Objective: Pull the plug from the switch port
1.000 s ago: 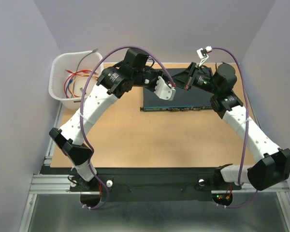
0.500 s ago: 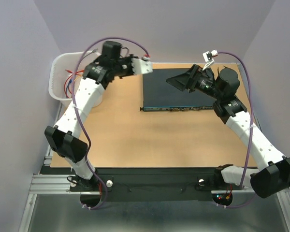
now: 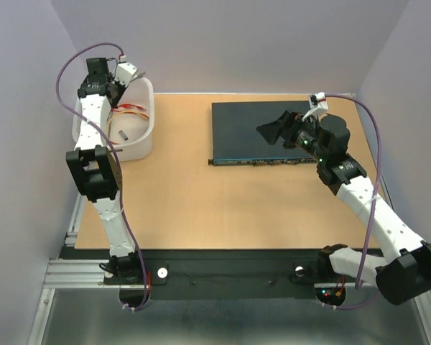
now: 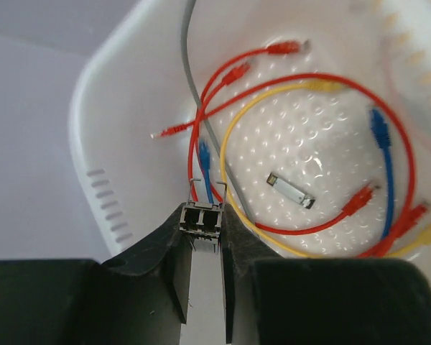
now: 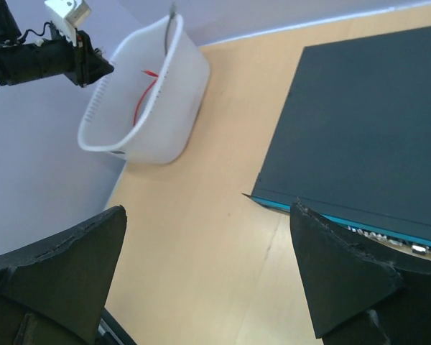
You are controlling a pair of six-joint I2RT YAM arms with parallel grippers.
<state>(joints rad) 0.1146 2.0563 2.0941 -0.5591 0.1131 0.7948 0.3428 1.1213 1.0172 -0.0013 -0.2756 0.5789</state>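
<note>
Plug (image 4: 202, 218) in left gripper (image 4: 203, 228), one basket (image 4: 93, 144), one switch (image 3: 248, 133)

Switch (image 3: 251, 133), upper centre: dark blue-black top, teal front strip. Basket (image 3: 149, 108), upper left: white, floor patterned with small dimples. Inside it: red cable (image 4: 359, 199), yellow cable (image 4: 224, 147), blue cable (image 4: 378, 128), grey cable (image 4: 187, 50). Plug (image 4: 203, 251), lower centre of the left wrist view: silver-grey metal. Table (image 3: 201, 201): light tan.
</note>
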